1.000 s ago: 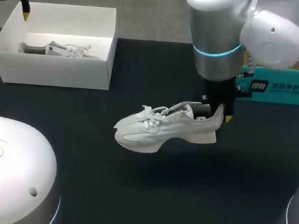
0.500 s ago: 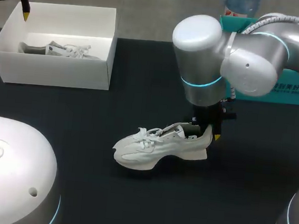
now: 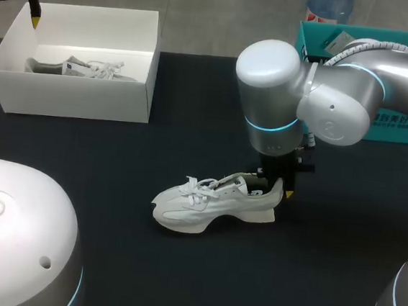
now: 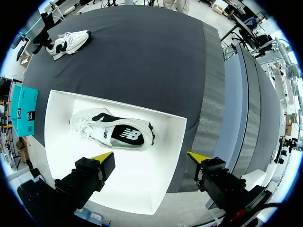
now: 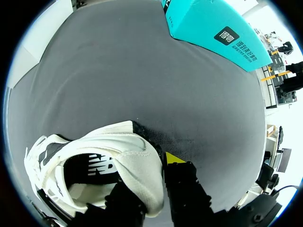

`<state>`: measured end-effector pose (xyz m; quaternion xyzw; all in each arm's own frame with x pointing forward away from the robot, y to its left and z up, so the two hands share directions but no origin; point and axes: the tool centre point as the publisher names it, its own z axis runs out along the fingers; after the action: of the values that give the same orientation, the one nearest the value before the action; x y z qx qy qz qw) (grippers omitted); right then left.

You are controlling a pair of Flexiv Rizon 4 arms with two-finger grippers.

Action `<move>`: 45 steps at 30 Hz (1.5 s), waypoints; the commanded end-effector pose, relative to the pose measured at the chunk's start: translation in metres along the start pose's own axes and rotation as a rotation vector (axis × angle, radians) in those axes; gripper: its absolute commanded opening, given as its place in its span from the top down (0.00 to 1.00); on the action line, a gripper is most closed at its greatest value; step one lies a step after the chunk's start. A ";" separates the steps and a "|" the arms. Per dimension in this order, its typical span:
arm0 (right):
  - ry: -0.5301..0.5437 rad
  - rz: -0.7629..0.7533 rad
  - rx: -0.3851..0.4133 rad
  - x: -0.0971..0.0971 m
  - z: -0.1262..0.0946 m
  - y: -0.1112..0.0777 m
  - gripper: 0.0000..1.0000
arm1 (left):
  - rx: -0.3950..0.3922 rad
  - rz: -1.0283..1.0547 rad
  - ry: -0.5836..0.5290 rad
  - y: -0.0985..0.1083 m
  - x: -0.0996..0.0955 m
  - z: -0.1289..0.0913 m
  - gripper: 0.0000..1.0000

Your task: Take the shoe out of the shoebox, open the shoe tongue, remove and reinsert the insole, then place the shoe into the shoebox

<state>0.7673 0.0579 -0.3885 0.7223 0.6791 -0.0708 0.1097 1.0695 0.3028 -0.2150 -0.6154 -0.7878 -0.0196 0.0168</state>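
Head view: the right claw [image 3: 281, 191] pinches the heel collar of the white shoe [image 3: 206, 204] at mid-surface [image 3: 339, 246], toe toward the robot's left, long axis crosswise.

Left wrist view: the left claw [image 4: 149, 157] hangs wide open and empty over the shoebox [image 4: 142, 189].

Right wrist view: if the heel is released before the sole lies flat, the shoe may tip sideways.

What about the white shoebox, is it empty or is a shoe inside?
Not empty. A shoe lies inside the shoebox, ahead of the open left claw; the other shoe is out on the table.
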 end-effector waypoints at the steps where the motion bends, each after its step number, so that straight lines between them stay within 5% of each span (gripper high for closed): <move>1: 0.001 -0.002 -0.003 0.000 -0.005 -0.004 0.37 | -0.001 0.000 0.004 0.000 0.000 -0.001 0.00; 3: -0.003 0.000 -0.011 -0.002 -0.014 -0.006 0.00 | -0.001 0.000 0.004 0.000 0.000 -0.001 0.00; 10: 0.031 -0.046 -0.067 -0.010 -0.055 -0.008 0.00 | -0.001 0.000 0.004 0.000 0.000 -0.001 0.00; 20: 0.385 -0.422 -0.301 -0.022 -0.116 0.002 0.00 | -0.001 0.000 0.004 0.000 0.000 -0.001 0.00; 25: 0.486 -0.615 -0.343 -0.027 -0.137 0.007 0.00 | -0.001 0.000 0.004 0.000 0.000 -0.001 0.00; 29: 0.465 -0.682 -0.283 -0.030 -0.146 0.007 0.00 | -0.001 0.000 0.004 0.000 0.000 -0.001 0.00; 44: 0.465 -0.682 -0.283 -0.030 -0.146 0.007 0.00 | -0.001 0.000 0.004 0.000 0.000 -0.001 0.00; 45: 0.481 -0.707 -0.335 -0.033 -0.144 0.007 0.00 | -0.001 0.000 0.004 0.000 0.000 -0.001 0.00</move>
<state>0.7666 0.0691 -0.2364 0.4327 0.8899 0.1398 0.0352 1.0695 0.3028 -0.2151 -0.6154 -0.7878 -0.0196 0.0168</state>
